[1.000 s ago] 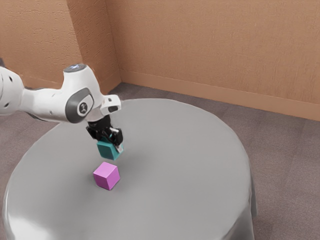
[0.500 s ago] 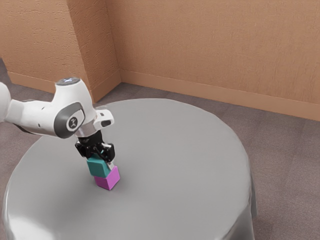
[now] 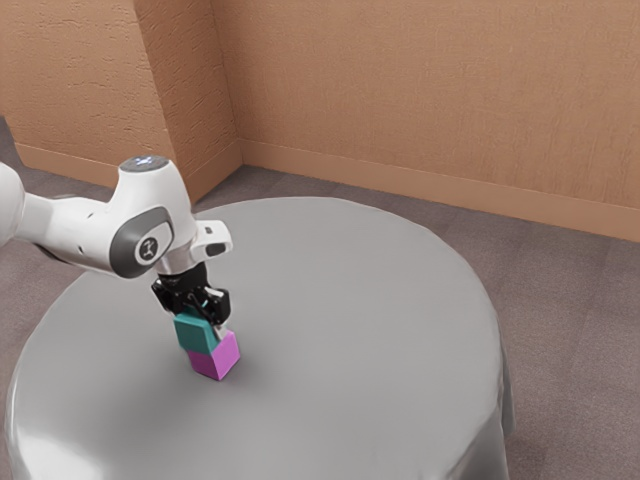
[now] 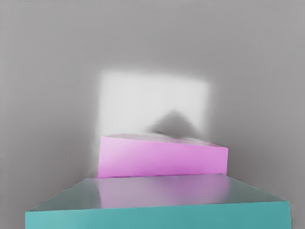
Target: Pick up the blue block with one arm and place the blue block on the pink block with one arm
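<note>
Tan walls (image 3: 400,80) are standing behind the round grey table (image 3: 380,300) in the exterior view. Reaching in from 9 o'clock, my gripper (image 3: 203,318) is clamping the blue block (image 3: 192,334), which is resting on the pink block (image 3: 218,358) toward the table's 8 o'clock. In the wrist view, the blue block (image 4: 157,202) is lying under my hand, overlapping the pink block (image 4: 162,160).

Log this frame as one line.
phase: place | end effector: shut on blue block | blue block: on top of pink block | release: not yet

The blue block (image 3: 193,332), teal-tinted, sits atop the pink block (image 3: 220,358); offset toward the exterior view's left.
</note>
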Controlling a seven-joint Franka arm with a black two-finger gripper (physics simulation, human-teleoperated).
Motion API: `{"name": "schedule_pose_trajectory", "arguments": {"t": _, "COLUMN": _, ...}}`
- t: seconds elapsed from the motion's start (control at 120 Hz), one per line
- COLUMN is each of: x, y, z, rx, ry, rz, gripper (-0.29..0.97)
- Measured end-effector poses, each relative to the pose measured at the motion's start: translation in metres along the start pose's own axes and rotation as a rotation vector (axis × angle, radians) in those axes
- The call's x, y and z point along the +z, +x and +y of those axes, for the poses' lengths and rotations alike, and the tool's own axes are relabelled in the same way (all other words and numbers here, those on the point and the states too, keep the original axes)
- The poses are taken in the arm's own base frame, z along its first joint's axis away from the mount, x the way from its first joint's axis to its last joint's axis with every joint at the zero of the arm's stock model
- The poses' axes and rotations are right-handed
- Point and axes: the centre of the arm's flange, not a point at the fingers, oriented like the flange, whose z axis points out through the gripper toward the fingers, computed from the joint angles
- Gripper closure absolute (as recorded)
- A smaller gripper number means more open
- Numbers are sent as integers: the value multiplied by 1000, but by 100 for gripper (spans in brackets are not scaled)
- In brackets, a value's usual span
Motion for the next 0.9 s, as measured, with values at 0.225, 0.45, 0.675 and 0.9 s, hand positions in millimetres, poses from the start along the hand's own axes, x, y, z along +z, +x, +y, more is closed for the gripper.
{"name": "schedule_pose_trajectory", "arguments": {"t": 0.225, "x": 0, "y": 10, "z": -20, "rx": -15, "ry": 10, "rz": 10, "gripper": 38}}
{"name": "schedule_pose_trajectory", "arguments": {"t": 0.45, "x": -1, "y": 9, "z": -2, "rx": 31, "ry": 8, "rz": 25, "gripper": 38}}
{"name": "schedule_pose_trajectory", "arguments": {"t": 0.675, "x": -3, "y": 10, "z": -3, "rx": 12, "ry": -25, "rz": 34, "gripper": 19}}
{"name": "schedule_pose_trajectory", "arguments": {"t": 0.9, "x": -69, "y": 9, "z": 1, "rx": 34, "ry": -39, "rz": 165, "gripper": 7}}
